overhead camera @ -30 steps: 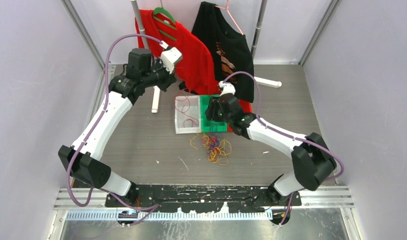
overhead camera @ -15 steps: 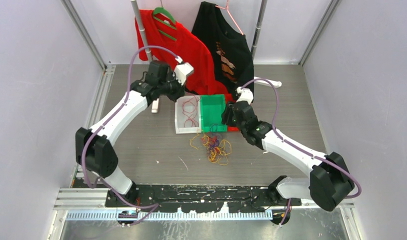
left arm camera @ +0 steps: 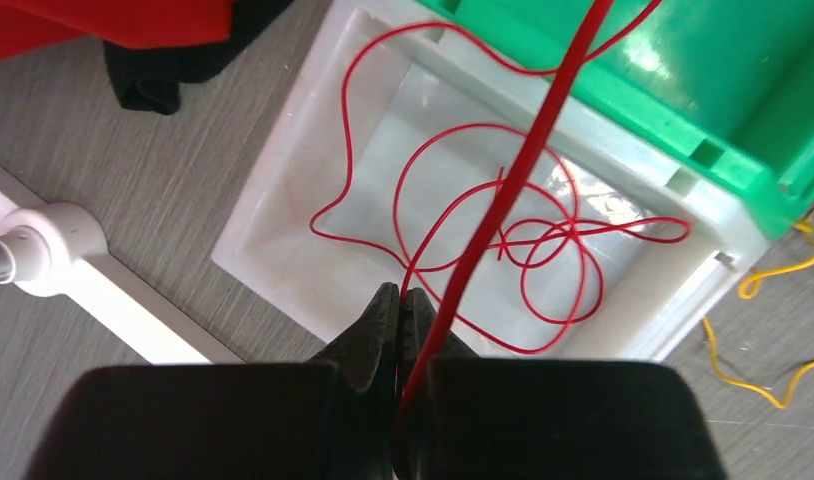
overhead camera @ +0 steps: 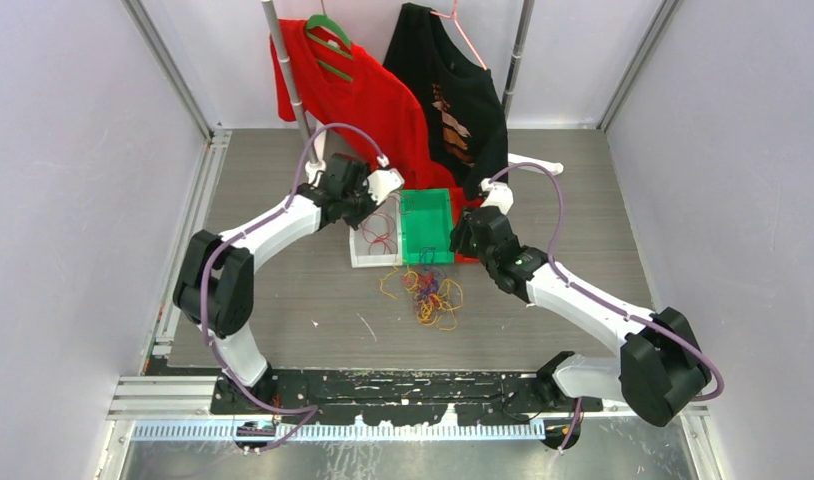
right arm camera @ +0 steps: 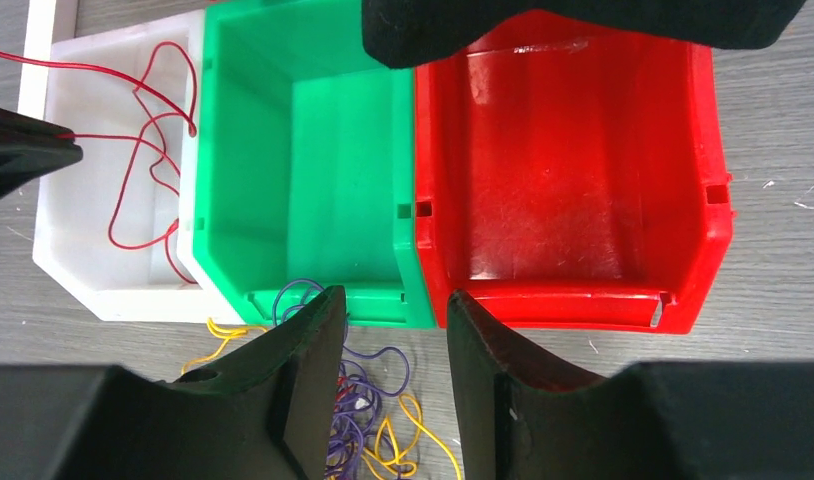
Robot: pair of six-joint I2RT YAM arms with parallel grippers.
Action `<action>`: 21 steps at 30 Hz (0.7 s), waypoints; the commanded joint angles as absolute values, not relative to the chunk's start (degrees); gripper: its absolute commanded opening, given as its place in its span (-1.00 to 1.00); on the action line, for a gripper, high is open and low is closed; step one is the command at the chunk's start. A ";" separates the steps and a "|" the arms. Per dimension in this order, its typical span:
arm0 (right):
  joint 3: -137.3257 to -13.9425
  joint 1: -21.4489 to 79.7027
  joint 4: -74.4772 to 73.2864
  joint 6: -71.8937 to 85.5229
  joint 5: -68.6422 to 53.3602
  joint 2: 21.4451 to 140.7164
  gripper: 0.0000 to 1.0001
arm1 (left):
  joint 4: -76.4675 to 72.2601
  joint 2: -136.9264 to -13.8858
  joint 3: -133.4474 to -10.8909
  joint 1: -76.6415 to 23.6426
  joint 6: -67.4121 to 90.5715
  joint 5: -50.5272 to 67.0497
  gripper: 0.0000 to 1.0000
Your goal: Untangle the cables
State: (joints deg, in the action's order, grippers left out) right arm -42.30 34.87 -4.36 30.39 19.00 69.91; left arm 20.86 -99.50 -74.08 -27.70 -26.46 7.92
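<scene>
A tangle of purple, yellow and red cables (overhead camera: 431, 295) lies on the table just in front of the bins. More red cables (left arm camera: 523, 240) lie coiled in the white tray (overhead camera: 373, 263). My left gripper (left arm camera: 398, 296) hovers over that tray's edge, shut on one red cable (left arm camera: 528, 165) that loops up over the green bin's edge and back into the tray. My right gripper (right arm camera: 395, 300) is open with nothing between its fingers. It hangs above the front walls of the green bin and the red bin (right arm camera: 573, 170), with the tangle (right arm camera: 373, 420) below it.
A red shirt (overhead camera: 353, 95) and a black shirt (overhead camera: 453, 90) hang on a rack at the back; black cloth drapes over the red bin's far edge. The rack's white foot (left arm camera: 43, 250) lies left of the tray. A loose yellow cable (left arm camera: 773, 280) lies by the tray's corner.
The left arm moved down to the white tray, carrying the red cable. The right arm moved right from over the green bin towards the red bin, its jaws narrowing slightly.
</scene>
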 commanded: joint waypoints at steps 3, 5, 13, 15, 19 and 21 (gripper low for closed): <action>-42.74 34.72 -1.23 31.74 18.86 71.47 -0.07 | 17.51 -99.73 -73.77 -27.81 -30.02 6.66 -0.82; -43.22 34.73 -1.23 31.57 18.71 72.13 -0.08 | 19.63 -99.10 -74.15 -27.71 -30.27 7.77 -0.48; -44.06 34.72 -0.98 31.30 16.22 73.32 -0.12 | 30.47 -93.95 -77.67 -24.74 -28.34 19.80 0.70; -44.39 34.72 -1.05 31.22 16.03 73.35 -0.12 | 31.93 -92.64 -78.62 -24.15 -27.40 22.36 0.87; -44.89 34.67 -1.13 31.28 15.36 73.43 -0.13 | 33.95 -91.86 -80.22 -24.07 -27.89 26.20 0.92; -44.92 34.72 -1.35 31.57 15.14 73.32 -0.13 | 33.87 -92.32 -80.58 -24.17 -27.91 27.23 0.90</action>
